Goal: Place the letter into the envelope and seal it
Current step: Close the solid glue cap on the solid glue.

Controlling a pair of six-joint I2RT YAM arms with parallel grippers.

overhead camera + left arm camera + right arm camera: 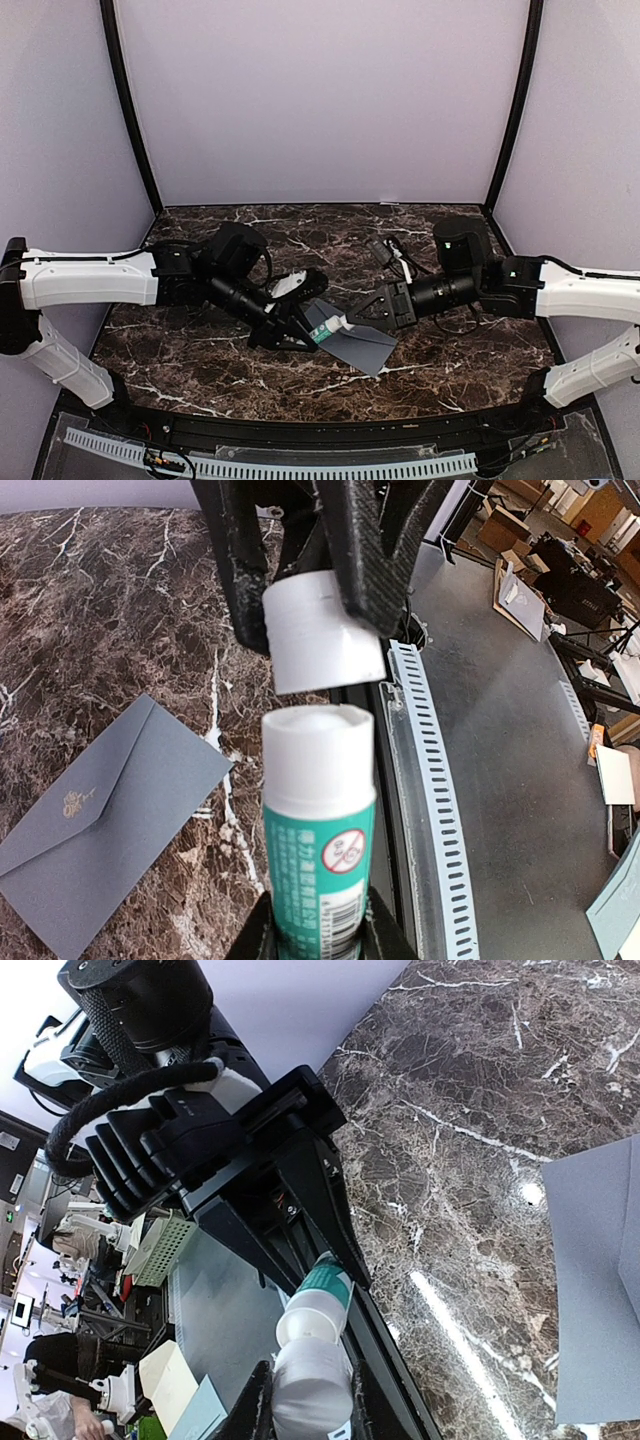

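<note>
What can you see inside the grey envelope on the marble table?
Only its outside: the envelope lies flat, pointed flap folded down, a small gold emblem on it. The flap covers the inside, so whether the letter is there cannot be seen.

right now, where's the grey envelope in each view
top external: envelope at the centre of the picture, slightly low.
left wrist: envelope lower left, flap side up.
right wrist: envelope at the right edge, cut off.
shared landmark: green glue stick, in all three.
</note>
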